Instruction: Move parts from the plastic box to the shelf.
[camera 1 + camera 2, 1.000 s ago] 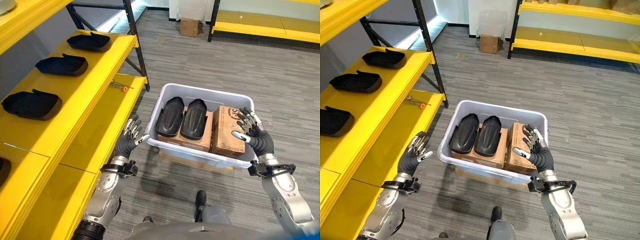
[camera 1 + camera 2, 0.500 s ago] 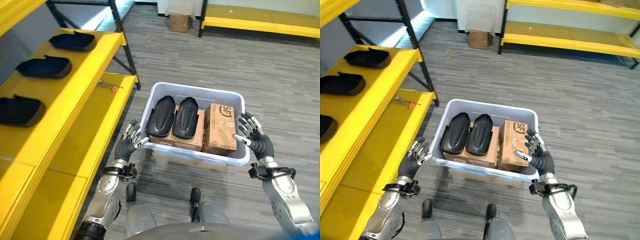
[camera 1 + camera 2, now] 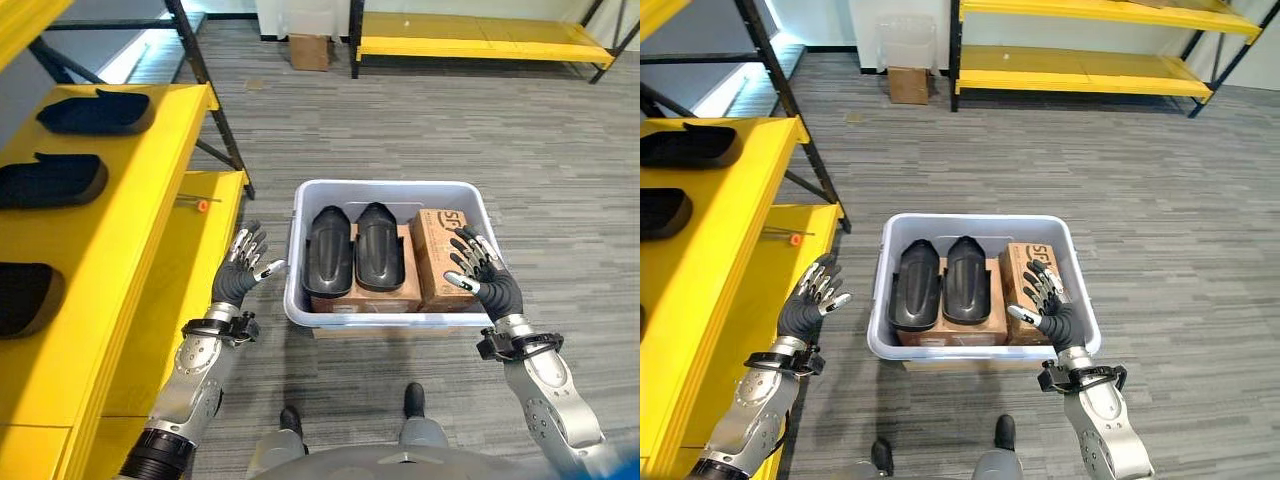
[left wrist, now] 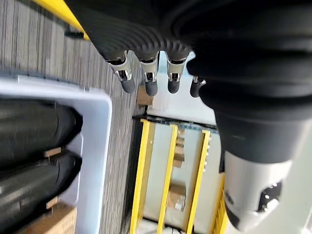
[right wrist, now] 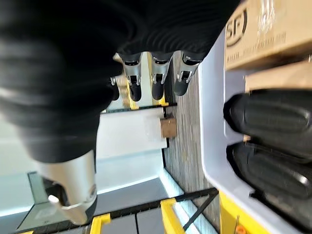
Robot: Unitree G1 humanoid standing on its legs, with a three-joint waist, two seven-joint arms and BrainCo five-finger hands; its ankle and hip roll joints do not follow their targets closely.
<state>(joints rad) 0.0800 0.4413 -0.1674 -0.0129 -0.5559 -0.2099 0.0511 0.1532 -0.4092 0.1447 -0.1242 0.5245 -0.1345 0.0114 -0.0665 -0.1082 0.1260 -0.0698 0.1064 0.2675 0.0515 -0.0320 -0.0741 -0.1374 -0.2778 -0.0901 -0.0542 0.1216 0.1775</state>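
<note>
A pale plastic box stands on a cardboard carton in front of me. Two black moulded parts lie side by side in it on a flat cardboard carton, with a second carton to their right. My left hand hovers open left of the box, apart from its rim. Spread open, my right hand is over the box's right front corner, by the rim. Three more black parts sit on the yellow shelf at the left.
A small orange-tipped tool lies on the lower yellow shelf board. A black shelf post rises behind it. Farther back are a cardboard box and a low yellow rack.
The camera has swung, so the box now sits squarer and the shelf farther left. Both hands stay open beside the box; the left one is a little farther from its rim.
</note>
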